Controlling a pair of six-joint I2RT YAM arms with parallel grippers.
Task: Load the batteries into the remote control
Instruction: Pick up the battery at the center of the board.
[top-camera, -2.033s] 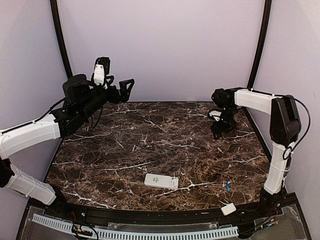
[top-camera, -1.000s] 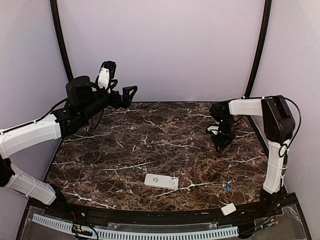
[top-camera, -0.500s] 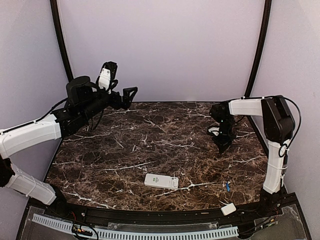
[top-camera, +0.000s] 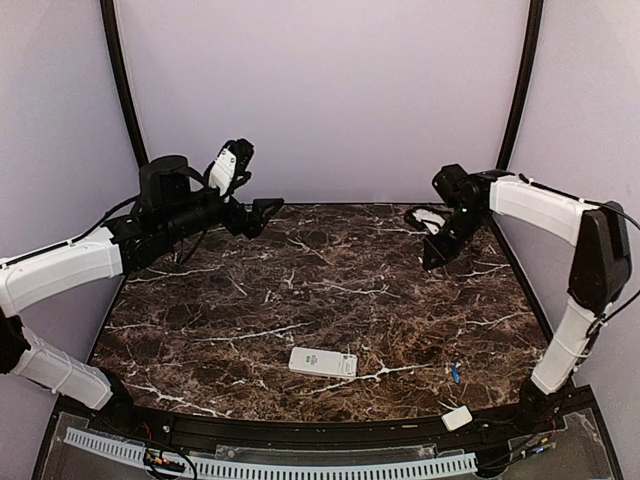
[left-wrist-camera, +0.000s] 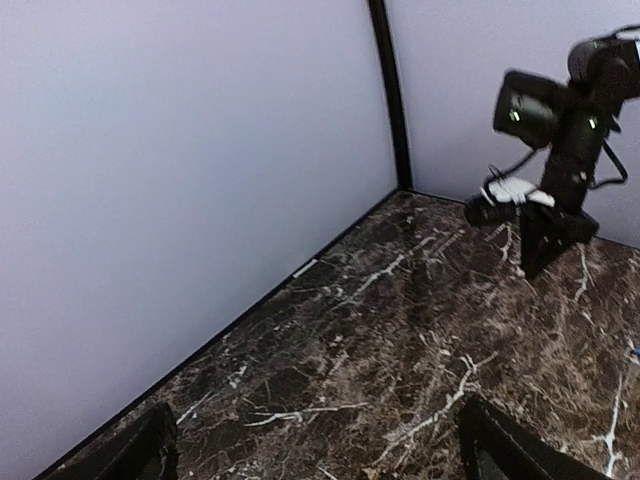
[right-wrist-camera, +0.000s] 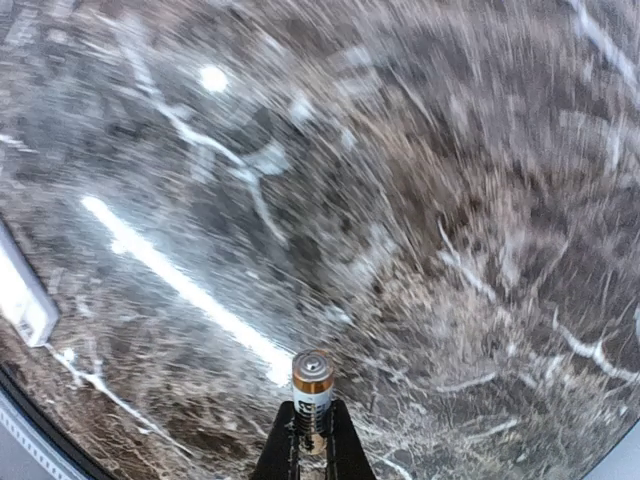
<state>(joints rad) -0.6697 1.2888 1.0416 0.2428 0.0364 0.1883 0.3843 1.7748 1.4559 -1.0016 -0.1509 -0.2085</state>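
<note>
The right gripper (right-wrist-camera: 312, 428) pinches a tiny cylindrical battery (right-wrist-camera: 312, 385) by its lower end, metal cap protruding, probably for carrying to the small white oblong plastic remote control (top-camera: 323, 362) lying well below it, while the left gripper (left-wrist-camera: 320, 445) hangs spread, empty.

Three cameras: one high and far away, two riding on the arms.

The top camera sits above and behind the arms and looks down and forward over the whole bench (top-camera: 300, 290) from far off. The left wrist camera looks across the back of the bench to the right arm (left-wrist-camera: 560, 120) by the far wall, with the tips of its own left hand (left-wrist-camera: 315, 445) in the bottom corners. The right wrist camera looks down at the bench from closer, blurry, past its own right hand (right-wrist-camera: 312, 425) and a battery (right-wrist-camera: 312, 375). It and the top view both show the remote control (right-wrist-camera: 20, 290).
</note>
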